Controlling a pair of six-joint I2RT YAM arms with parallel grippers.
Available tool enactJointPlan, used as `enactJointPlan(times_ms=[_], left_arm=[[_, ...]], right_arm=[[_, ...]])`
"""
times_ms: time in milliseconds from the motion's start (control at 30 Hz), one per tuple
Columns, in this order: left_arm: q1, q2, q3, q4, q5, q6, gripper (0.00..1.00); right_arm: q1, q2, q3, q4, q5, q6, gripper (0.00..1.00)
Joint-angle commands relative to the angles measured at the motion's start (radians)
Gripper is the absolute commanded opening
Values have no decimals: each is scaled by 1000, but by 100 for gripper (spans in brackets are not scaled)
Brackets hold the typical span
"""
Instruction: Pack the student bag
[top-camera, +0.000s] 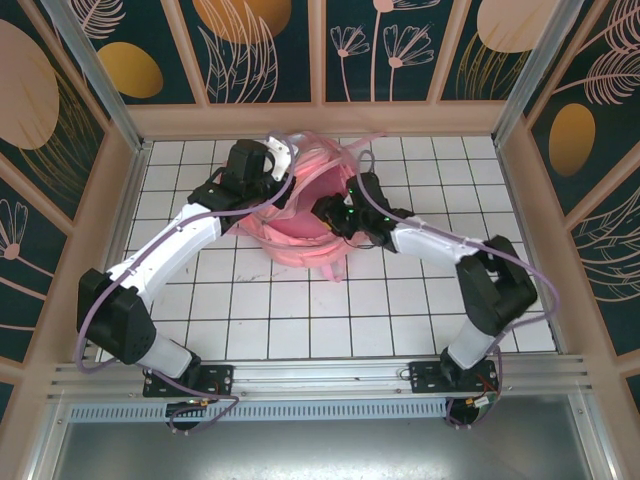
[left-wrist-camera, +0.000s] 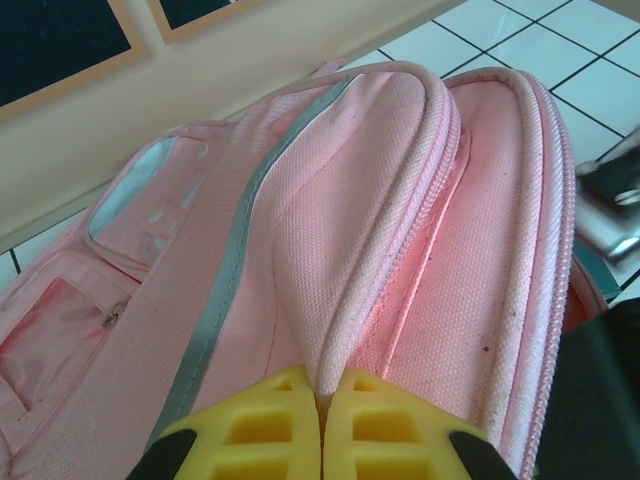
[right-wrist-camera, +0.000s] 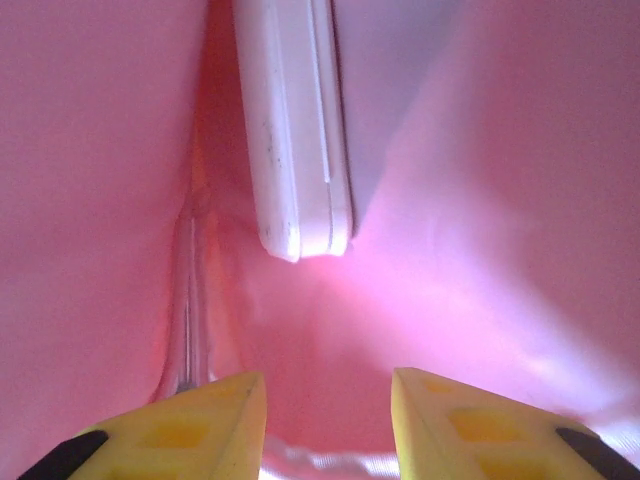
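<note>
The pink student bag (top-camera: 305, 215) lies at the back middle of the tiled table with its mouth held open. My left gripper (left-wrist-camera: 322, 410) is shut on the bag's piped zipper edge (left-wrist-camera: 375, 290), pinching a fold of fabric between its yellow fingers. A pale reflective stripe (left-wrist-camera: 225, 270) runs down the bag's front. My right gripper (right-wrist-camera: 328, 420) is open inside the bag, surrounded by pink lining (right-wrist-camera: 480, 220). Beyond its fingertips a flat white object (right-wrist-camera: 295, 130) stands on end against the lining. From above, the right gripper (top-camera: 335, 213) reaches into the bag's opening.
The white tiled table (top-camera: 300, 310) is ringed by low wooden walls (top-camera: 320, 120) at the back and sides. Pink straps (top-camera: 330, 265) trail from the bag toward the near side. A dark part of the right arm (left-wrist-camera: 610, 190) shows at the bag's right.
</note>
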Motion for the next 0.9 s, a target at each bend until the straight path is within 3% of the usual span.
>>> enactJointPlan(times_ms=[0,267,400,633,767,867], left_arm=[[-11,1,16,164,66,-43,0],[-12,115,105,186,238,-202,0],[-16,174,143,212,339,-202,0],[-21,307,235,191,407,-215,0],[-20,377,334,114,433,-233,0],[-20,420,395,69,433,-252,0]], right_arm=[[-29,-99,-59,-94,114,-50,41],[-66,-227,-78,-190,179,-193,50],[-70,-264,-66,-208,175,-245,56],[-139,-280,-43,-265,168,-285,57],[-83,-282,-42,-277,203,-363,47],[20,-284,-55,-267,281,-408,44]])
